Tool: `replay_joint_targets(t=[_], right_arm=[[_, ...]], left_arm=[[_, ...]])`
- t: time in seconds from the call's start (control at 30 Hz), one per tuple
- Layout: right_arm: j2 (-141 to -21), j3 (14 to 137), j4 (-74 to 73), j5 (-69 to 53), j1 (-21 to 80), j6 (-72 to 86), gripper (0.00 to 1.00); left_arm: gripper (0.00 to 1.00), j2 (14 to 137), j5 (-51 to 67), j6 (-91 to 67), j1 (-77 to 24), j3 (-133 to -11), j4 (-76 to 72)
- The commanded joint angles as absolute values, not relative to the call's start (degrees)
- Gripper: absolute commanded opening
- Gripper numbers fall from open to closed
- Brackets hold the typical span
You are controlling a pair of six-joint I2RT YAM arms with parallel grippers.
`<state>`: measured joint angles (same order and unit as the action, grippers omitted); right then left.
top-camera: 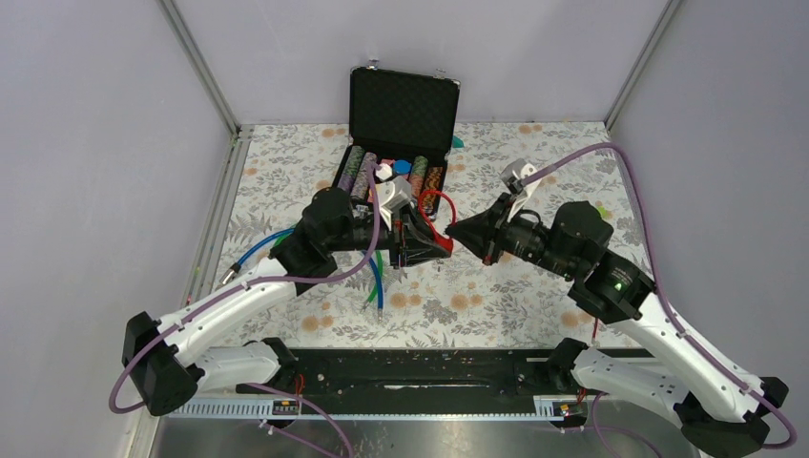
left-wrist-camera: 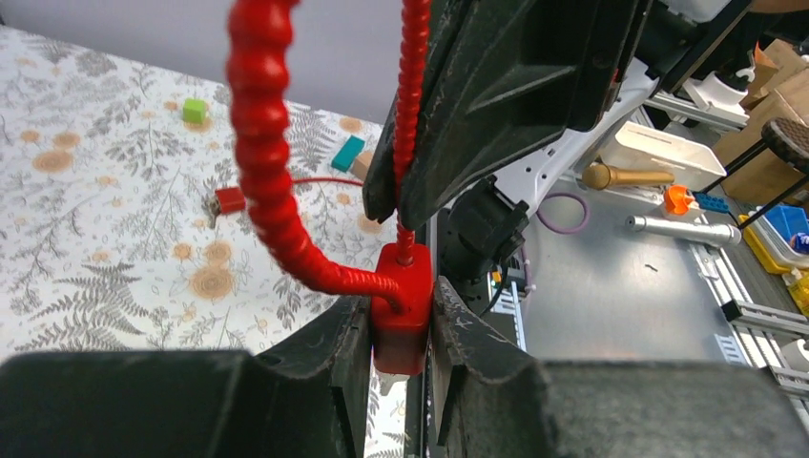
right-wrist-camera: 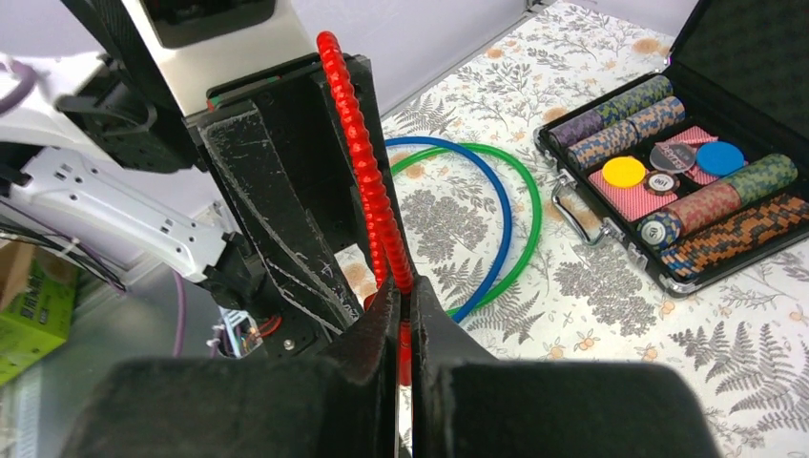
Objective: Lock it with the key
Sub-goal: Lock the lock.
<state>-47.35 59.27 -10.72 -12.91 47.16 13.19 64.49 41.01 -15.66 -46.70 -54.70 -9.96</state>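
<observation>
A red cable lock hangs between my two grippers above the table. My left gripper point(left-wrist-camera: 399, 320) is shut on its red block-shaped body point(left-wrist-camera: 401, 286). The thick ribbed red cable point(left-wrist-camera: 272, 181) loops up out of the body, and a thinner ribbed end point(left-wrist-camera: 410, 114) enters the body from above. My right gripper point(right-wrist-camera: 402, 305) is shut on this red cable point(right-wrist-camera: 367, 172) just beside the left gripper's fingers point(right-wrist-camera: 277, 200). In the top view the two grippers point(top-camera: 441, 243) point(top-camera: 460, 232) meet tip to tip. A small red piece on a thin red cord point(left-wrist-camera: 229, 199) lies on the table; I cannot tell whether it is the key.
An open black case point(top-camera: 401, 105) of poker chips stands at the back, also in the right wrist view point(right-wrist-camera: 763, 57). A blue loop point(right-wrist-camera: 496, 210) and a green loop point(right-wrist-camera: 529, 210) of cable lie on the floral cloth. A green block point(left-wrist-camera: 195, 110) and a teal block point(left-wrist-camera: 348, 153) lie farther off.
</observation>
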Motion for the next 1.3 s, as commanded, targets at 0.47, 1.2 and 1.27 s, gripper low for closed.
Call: replay_joint_targets(t=[0.47, 1.2, 1.27], right_arm=[[-45.5, 70.2, -21.3, -11.0, 48.5, 26.8, 0.85], [-48.6, 48.0, 28.7, -28.8, 48.5, 34.6, 0.95], [-49.1, 47.9, 31.3, -28.2, 48.6, 35.3, 0.96]], left_arm=[[0.0, 61.4, 32.4, -24.2, -44.0, -57.8, -22.5], [0.0, 56.4, 29.2, -29.0, -43.9, -68.1, -8.9], [0.0, 57.2, 31.2, -29.7, -43.9, -69.2, -8.7]])
